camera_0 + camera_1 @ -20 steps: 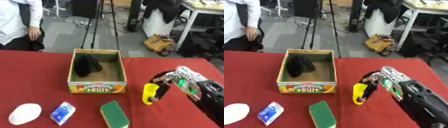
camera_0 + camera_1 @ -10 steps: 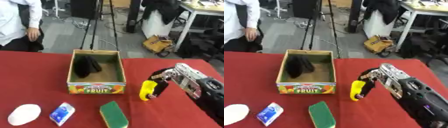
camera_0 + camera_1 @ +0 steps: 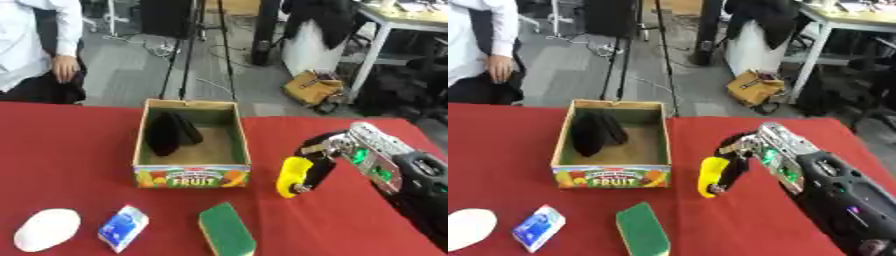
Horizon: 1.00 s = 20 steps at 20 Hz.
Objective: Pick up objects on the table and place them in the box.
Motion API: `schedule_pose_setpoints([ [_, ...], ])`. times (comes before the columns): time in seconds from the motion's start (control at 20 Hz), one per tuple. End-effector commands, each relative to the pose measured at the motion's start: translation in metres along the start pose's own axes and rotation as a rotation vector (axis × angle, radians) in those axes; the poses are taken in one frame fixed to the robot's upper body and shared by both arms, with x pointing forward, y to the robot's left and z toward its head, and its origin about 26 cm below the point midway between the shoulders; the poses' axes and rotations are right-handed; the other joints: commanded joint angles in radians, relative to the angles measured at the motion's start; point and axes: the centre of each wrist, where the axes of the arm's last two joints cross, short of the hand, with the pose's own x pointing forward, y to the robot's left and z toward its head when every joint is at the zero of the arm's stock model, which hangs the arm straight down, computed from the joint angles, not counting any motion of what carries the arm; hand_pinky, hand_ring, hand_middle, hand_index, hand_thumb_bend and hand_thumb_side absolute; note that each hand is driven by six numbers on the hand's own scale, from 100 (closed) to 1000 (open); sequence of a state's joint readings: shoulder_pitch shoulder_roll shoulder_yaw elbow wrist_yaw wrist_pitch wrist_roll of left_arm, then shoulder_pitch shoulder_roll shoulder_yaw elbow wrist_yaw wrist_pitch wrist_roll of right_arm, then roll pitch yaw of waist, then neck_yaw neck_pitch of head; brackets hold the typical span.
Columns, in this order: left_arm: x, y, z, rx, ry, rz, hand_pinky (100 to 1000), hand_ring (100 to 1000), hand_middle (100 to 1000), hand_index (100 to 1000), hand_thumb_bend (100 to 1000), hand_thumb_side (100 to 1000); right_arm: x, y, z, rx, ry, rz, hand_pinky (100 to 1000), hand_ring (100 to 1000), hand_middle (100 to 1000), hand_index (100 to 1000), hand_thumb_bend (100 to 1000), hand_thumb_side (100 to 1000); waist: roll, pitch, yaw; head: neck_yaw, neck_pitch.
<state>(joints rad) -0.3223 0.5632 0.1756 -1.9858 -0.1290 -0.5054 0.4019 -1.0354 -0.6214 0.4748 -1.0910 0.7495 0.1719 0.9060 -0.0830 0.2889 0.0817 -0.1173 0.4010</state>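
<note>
Yellow cup-shaped object (image 3: 293,176) carried nearer the box (image 3: 192,176), curved, upright, clasped by right robot hand (image 3: 325,155)

Right robot hand (image 3: 741,152): curled round a yellow object (image 3: 709,176), just right of the box (image 3: 611,175)
Box: holds a black item (image 3: 593,132)
Worktop (image 3: 737,225): green sponge (image 3: 642,231), blue packet (image 3: 538,227), white object (image 3: 467,228)

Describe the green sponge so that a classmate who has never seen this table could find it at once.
Start at the cardboard fruit box on the red table, then look just in front of its right front corner, toward the near edge. The green sponge lies flat there, right of a small blue-and-white packet. It is the only green, rectangular slab.
</note>
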Motion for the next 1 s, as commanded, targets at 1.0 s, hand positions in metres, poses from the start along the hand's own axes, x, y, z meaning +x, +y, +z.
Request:
schedule_pose_setpoints([
  [1.0, 0.004, 0.008, -0.011, -0.031, -0.037, -0.024, 932, 947, 802, 860, 100, 985, -0.014, -0.046, 0.036, -0.116, 0.053, 0.009, 729, 813, 652, 852, 243, 538, -0.016, -0.042, -0.002, 0.006, 0.000],
])
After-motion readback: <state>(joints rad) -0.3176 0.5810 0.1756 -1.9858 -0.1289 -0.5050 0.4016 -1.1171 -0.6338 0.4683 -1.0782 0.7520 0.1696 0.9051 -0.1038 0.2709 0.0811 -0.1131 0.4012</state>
